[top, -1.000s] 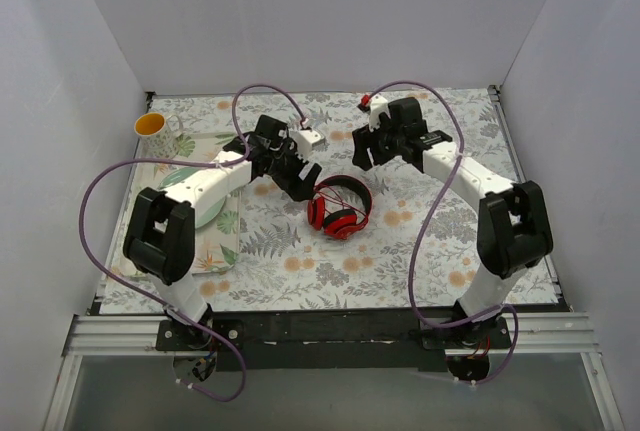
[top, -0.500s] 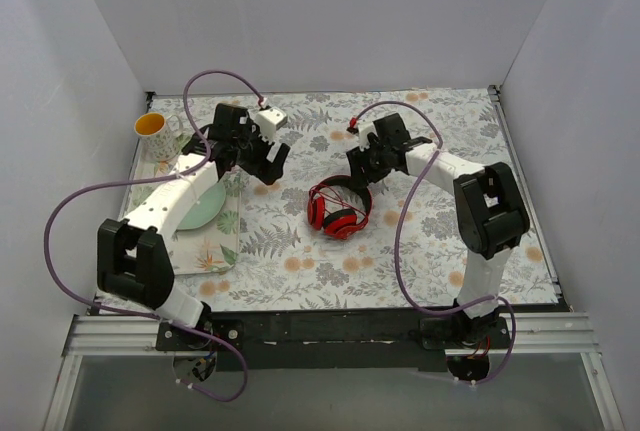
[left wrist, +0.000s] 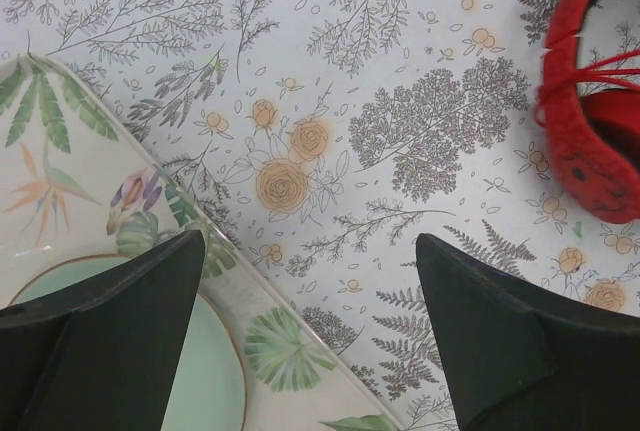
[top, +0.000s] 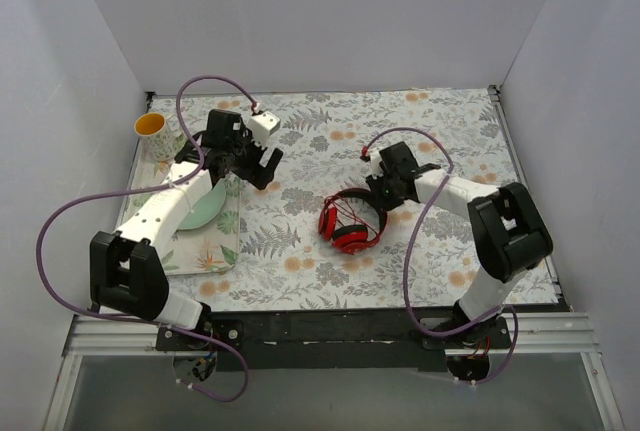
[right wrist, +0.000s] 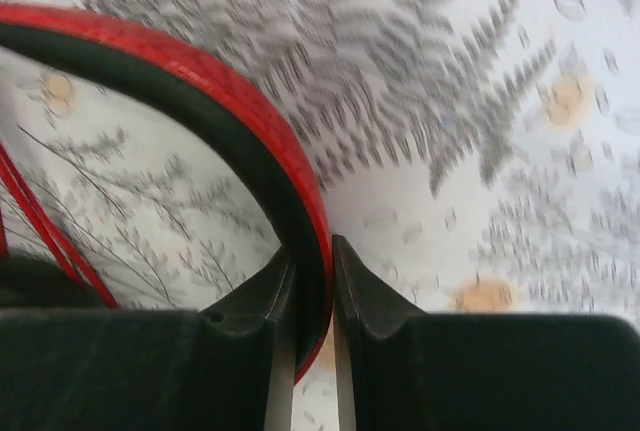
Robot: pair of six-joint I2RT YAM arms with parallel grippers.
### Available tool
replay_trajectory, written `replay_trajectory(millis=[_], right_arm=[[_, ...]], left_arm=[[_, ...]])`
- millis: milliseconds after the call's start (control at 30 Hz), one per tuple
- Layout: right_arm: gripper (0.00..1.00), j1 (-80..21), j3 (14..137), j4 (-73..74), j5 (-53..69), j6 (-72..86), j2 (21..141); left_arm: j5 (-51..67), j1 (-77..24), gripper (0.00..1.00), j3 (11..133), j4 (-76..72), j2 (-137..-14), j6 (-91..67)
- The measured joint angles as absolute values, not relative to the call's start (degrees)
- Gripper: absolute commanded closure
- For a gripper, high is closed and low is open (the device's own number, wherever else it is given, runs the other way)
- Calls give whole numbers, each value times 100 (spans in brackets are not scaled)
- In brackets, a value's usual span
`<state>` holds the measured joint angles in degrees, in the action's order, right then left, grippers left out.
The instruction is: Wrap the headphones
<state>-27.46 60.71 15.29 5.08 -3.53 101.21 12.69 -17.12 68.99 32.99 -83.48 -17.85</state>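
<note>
Top view: headphones [top: 350, 221] seen on floral surface [top: 300, 256], right of center; band gripped by right jaws. Left jaws spread wide, well apart from headphones, near tray [top: 215, 251].
Left wrist: headphones seen at right edge, outside wide jaws.
Right wrist: red band [right wrist: 215, 86] pinched between narrow jaws.

This is a robot test cell in a lab. Plain white walls [top: 90, 61] box in the table [top: 450, 251] on three sides, and a metal rail [top: 560, 332] along its near edge carries the bolted arm bases [top: 195, 336], with purple cables [top: 210, 78] looping free. The homely props look staged: a floral cloth [top: 300, 251], a mug [top: 152, 127] left of the left gripper [top: 265, 171], and a plate [top: 205, 209] on a tray [top: 220, 251] just left of it and nearer.
</note>
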Motion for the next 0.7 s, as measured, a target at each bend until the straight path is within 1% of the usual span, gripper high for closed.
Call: replay_trajectory(millis=[100, 233, 333, 433, 467, 500, 533, 567, 633, 667, 700], right_arm=[[80, -2740, 5367, 1544, 169, -130, 9430], [80, -2709, 4499, 1562, 8, 320, 8576], [80, -2674, 4058, 1577, -64, 589, 8202], [79, -2613, 3887, 1610, -148, 738, 7972], [76, -2591, 3848, 1619, -156, 773, 7929], [72, -2580, 3824, 1640, -156, 792, 7894], [64, -2567, 3811, 1647, -150, 821, 7867], [51, -2561, 3809, 1662, -145, 838, 7850], [37, -2561, 3813, 1702, -134, 867, 7822], [17, -2561, 3815, 1728, -134, 854, 7800], [4, -2561, 3826, 1776, -132, 840, 7756]], left_arm=[[1194, -1688, 11, 6768, 3310, -8235, -1765], [1105, -1640, 11, 6606, 3328, -8093, -1741], [1031, -1605, 11, 6536, 3352, -8042, -1730], [982, -1581, 11, 6407, 3363, -7964, -1726], [978, -1575, 11, 6364, 3393, -7929, -1726], [976, -1566, 11, 6320, 3413, -7891, -1723], [976, -1557, 11, 6285, 3446, -7856, -1721], [974, -1553, 11, 6252, 3459, -7824, -1715], [963, -1546, 11, 6224, 3509, -7780, -1712], [961, -1546, 11, 6222, 3529, -7765, -1712], [954, -1546, 11, 6217, 3546, -7745, -1712]])
